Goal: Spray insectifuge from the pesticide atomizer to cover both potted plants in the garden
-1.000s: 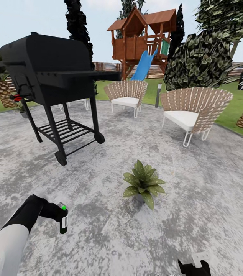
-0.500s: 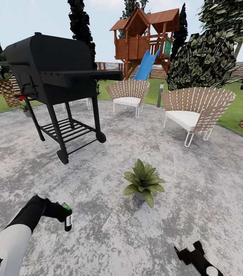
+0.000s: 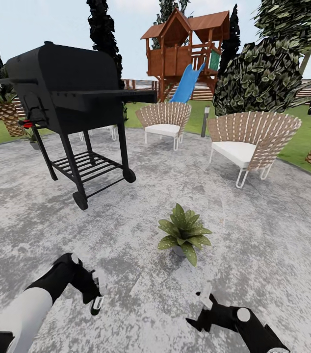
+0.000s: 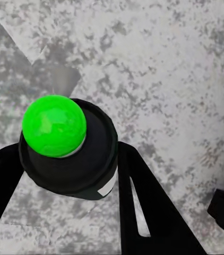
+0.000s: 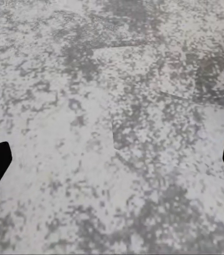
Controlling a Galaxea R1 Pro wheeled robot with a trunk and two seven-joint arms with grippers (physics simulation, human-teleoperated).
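Atomizer (image 4: 69, 154) seemingly pinched in left tool (image 4: 64, 175).

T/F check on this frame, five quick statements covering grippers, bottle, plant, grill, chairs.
1. The left gripper holds the pesticide atomizer. True.
2. The right gripper grips the potted plant. False: it is open over bare paving.
3. The potted plant stands on the grey patio. True.
4. The grill lies tipped over on the lawn. False: it stands upright on the patio.
5. Two slatted chairs stand beyond the plant. True.
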